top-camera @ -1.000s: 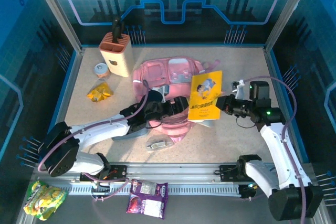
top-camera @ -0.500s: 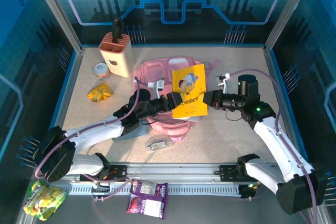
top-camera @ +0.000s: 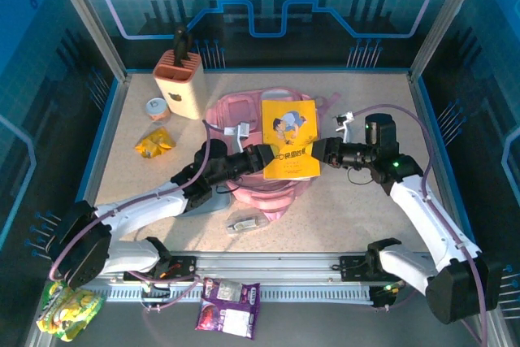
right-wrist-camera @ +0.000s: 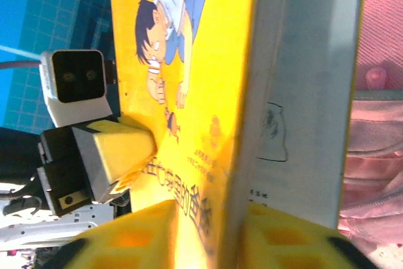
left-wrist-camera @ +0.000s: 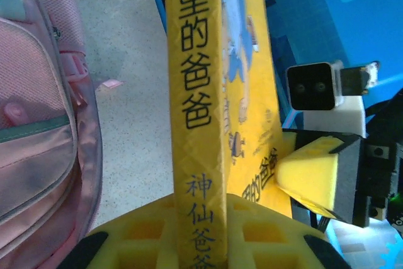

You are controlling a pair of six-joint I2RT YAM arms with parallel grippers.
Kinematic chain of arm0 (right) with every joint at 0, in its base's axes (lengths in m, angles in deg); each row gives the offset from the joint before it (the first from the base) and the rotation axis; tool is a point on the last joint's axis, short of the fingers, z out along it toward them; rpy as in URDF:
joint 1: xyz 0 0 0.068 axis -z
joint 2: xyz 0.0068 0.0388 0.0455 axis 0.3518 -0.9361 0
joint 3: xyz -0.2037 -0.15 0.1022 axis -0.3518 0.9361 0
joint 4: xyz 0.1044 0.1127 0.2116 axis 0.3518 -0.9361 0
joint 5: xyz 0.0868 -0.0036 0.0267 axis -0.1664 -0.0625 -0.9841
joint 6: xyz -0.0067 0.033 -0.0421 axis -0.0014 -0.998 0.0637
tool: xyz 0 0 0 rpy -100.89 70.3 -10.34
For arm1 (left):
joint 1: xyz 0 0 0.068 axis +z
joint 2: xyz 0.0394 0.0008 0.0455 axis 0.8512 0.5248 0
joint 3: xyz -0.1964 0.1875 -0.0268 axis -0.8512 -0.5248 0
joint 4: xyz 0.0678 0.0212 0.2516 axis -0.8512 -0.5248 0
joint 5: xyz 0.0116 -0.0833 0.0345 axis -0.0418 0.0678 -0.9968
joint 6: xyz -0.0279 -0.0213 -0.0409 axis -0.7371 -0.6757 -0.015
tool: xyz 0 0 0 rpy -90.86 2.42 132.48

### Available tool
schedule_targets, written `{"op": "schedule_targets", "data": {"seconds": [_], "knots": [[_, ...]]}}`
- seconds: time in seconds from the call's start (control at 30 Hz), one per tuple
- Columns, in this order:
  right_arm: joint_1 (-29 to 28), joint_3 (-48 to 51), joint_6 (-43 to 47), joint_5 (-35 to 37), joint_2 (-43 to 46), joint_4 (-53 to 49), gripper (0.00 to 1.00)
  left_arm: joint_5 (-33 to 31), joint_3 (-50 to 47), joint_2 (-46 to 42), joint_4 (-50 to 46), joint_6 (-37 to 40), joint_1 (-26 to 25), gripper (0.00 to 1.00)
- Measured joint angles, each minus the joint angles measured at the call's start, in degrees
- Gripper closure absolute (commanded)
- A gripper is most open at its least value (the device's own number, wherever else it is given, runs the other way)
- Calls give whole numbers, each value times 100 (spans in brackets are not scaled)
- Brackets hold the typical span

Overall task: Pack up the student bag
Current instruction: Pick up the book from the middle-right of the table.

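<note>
Top external view: yellow book passed between arms above the bag.
On the left, the left gripper [top-camera: 264,158] had come in and closed its pads on the near edge of the yellow book [top-camera: 289,140], its arm stretched level well above the student bag [top-camera: 223,113] lying mid-table. The book had shifted leftward over the bag, so a handover seemed under way. The right gripper [top-camera: 318,152], its arm reaching in level, straddled the opposite edge; whether it still pinched was unclear.

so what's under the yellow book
The pink student bag lies below the yellow book, pink fabric showing past its left and lower edges. The bag's middle is covered, so any opening there cannot be seen.
</note>
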Motion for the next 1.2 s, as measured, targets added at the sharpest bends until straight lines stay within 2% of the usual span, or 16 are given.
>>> {"op": "schedule_targets", "data": {"seconds": [0.1,0.17,0.23,0.43,0.6,0.77,0.97,1.2], "knots": [[98,4,166,22,0,-164,21,24,0,-28,-2,0,-2,100],[184,7,210,66,0,-313,10,48,7,-33,-7,0,-4,100],[219,17,262,111,-4,-420,3,79,7,-33,-17,-4,-4,100],[190,133,208,33,-273,-431,0,214,111,-11,129,-164,-59,100],[-24,199,-125,-254,-411,35,0,225,310,120,299,-243,-153,100],[-142,435,-695,-662,-286,907,9,96,426,155,181,-186,-205,100],[-133,450,-920,-754,55,1172,25,-323,426,-9,-466,39,-214,100],[-131,481,-911,-581,22,1058,58,-470,426,-33,-654,101,-219,100]]}}
